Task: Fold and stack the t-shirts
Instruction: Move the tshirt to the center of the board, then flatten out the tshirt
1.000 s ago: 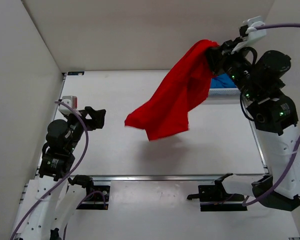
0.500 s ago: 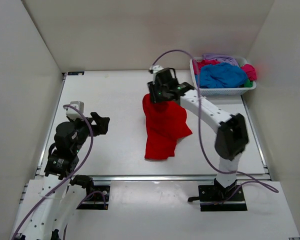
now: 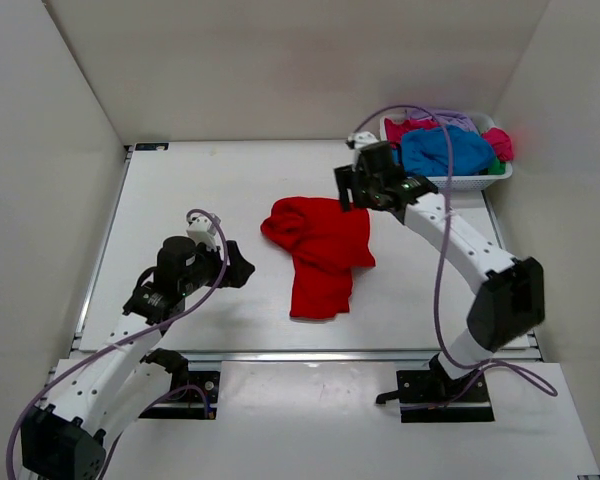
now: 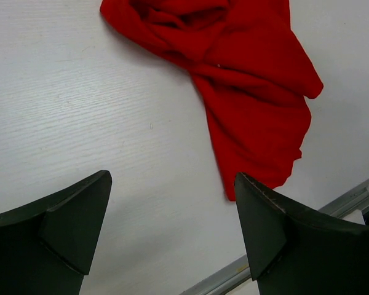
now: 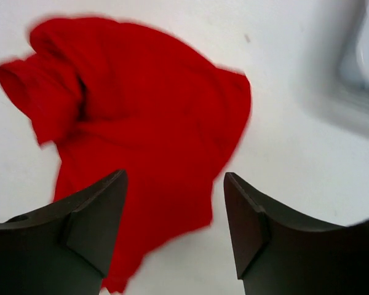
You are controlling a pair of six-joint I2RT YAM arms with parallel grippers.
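Red t-shirt (image 5: 141,123) lies crumpled just beneath the empty, wide-spread right gripper (image 5: 174,178).

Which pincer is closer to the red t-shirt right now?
Right. The right pincer hangs at the red t-shirt's far right corner; the left pincer sits apart on its left.

Bare bench (image 3: 195,190) lies open all round the red t-shirt (image 3: 318,252), widest to its left and beyond it. The left claw (image 3: 242,271), spread, hangs near its left edge. The right claw (image 3: 350,193), spread, hangs over its far right corner. Farther right, the white basket (image 3: 450,184) blocks the back corner.
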